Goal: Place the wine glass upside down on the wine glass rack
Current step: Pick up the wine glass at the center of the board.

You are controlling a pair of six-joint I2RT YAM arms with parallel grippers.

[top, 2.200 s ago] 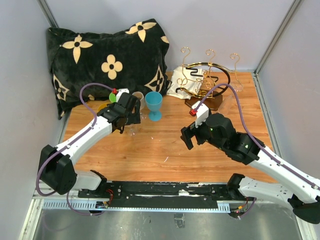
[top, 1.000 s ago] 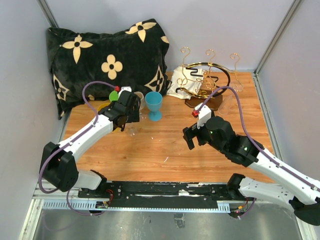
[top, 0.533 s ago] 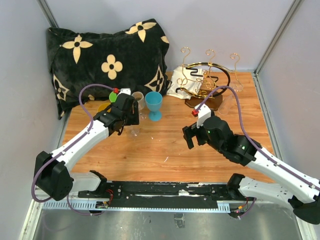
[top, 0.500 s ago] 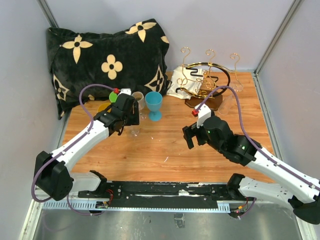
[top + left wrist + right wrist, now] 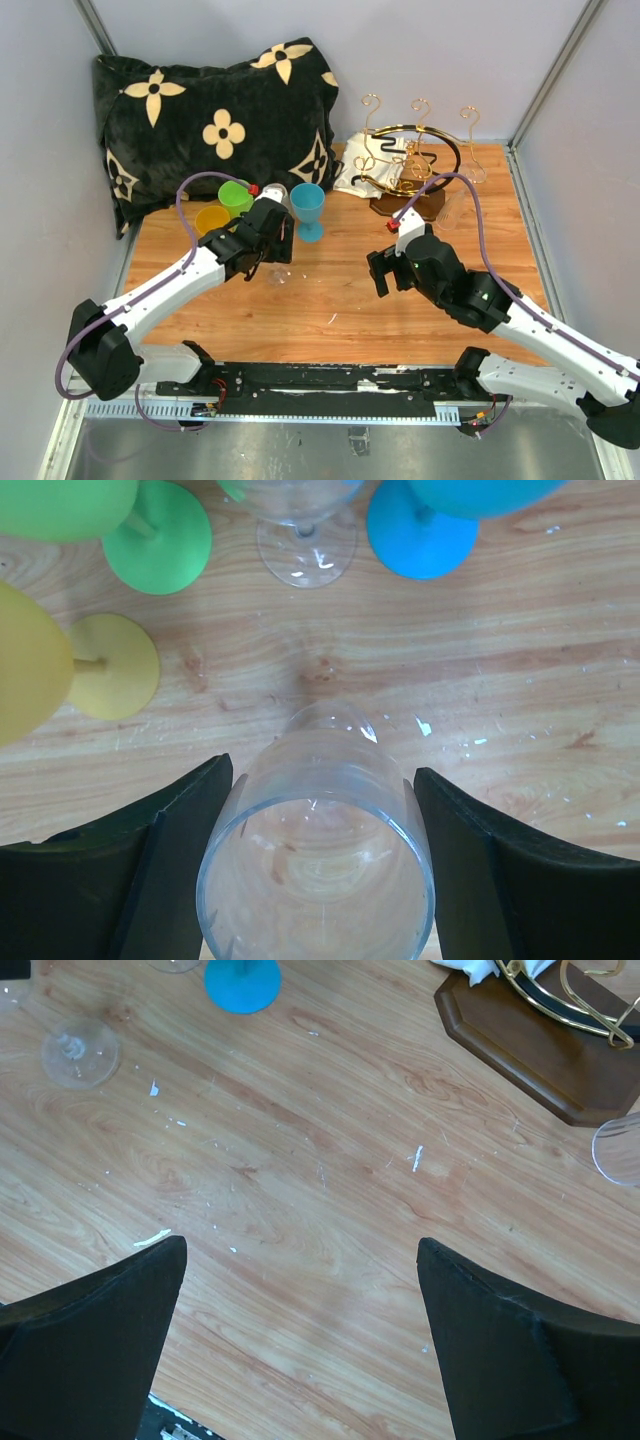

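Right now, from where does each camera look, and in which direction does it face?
Top external: above and behind the robot, looking down on the table; left arm and right arm show, the pillow and the wine glass rack beyond them.
Left wrist: on the left arm, looking down along the left claw, shut on the clear wine glass; its two fingers show.
Right wrist: on the right arm, looking down at the table; the open right claw shows as two fingers.
Shared: the blue glass is in all three views.
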